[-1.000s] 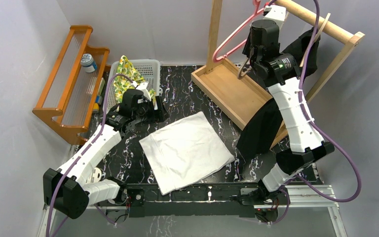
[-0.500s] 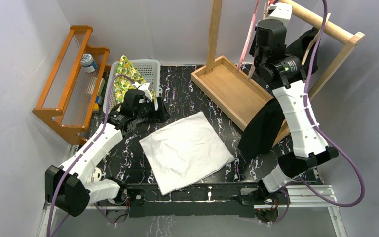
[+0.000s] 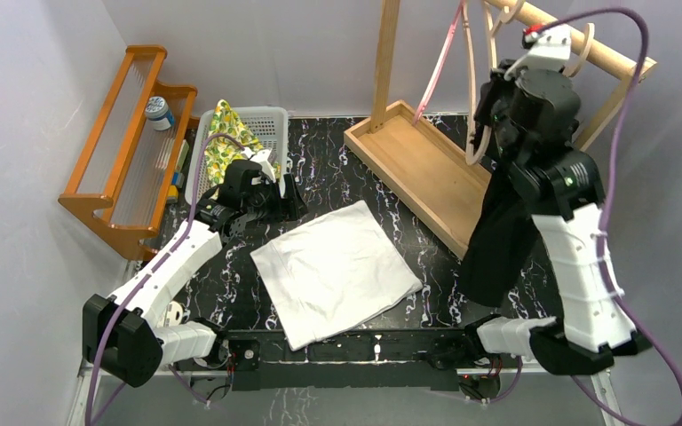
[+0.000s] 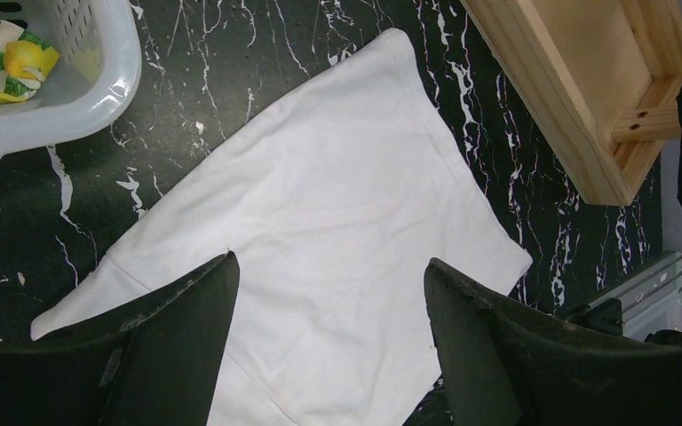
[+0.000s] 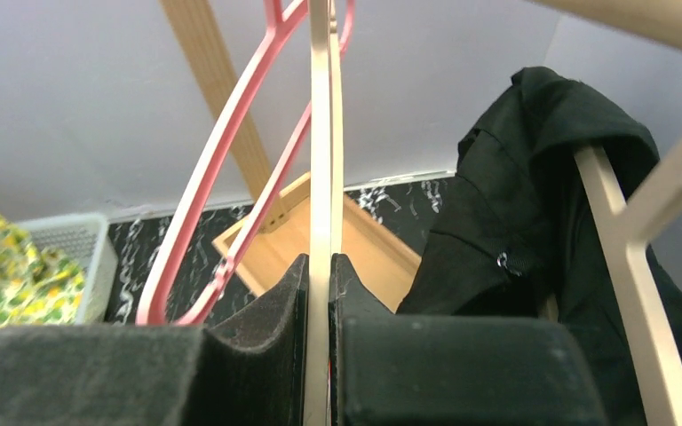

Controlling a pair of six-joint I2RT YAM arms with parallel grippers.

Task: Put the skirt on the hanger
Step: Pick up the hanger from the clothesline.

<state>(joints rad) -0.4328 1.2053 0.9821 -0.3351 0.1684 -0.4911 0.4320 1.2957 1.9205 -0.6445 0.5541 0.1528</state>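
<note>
Right hand [image 5: 320, 275] clamped on cream hanger [image 5: 321, 133] at rail [image 3: 604, 51]; lift it straight off, avoid snagging pink hanger [image 5: 222, 160]. Left hand [image 4: 330, 266] apart above white skirt [image 4: 320, 177], flat on counter [image 4: 275, 35].

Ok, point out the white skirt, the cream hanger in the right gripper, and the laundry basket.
white skirt [image 3: 337, 271]: top view, middle of the fabric.
cream hanger [image 5: 321, 133]: right wrist view, its upright bar.
laundry basket [image 4: 62, 120]: left wrist view, its near rim.

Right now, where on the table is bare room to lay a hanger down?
Bare marble lies between the basket and the wooden rack base, behind the white skirt. Crowded: the rail, with hangers and black garment.
</note>
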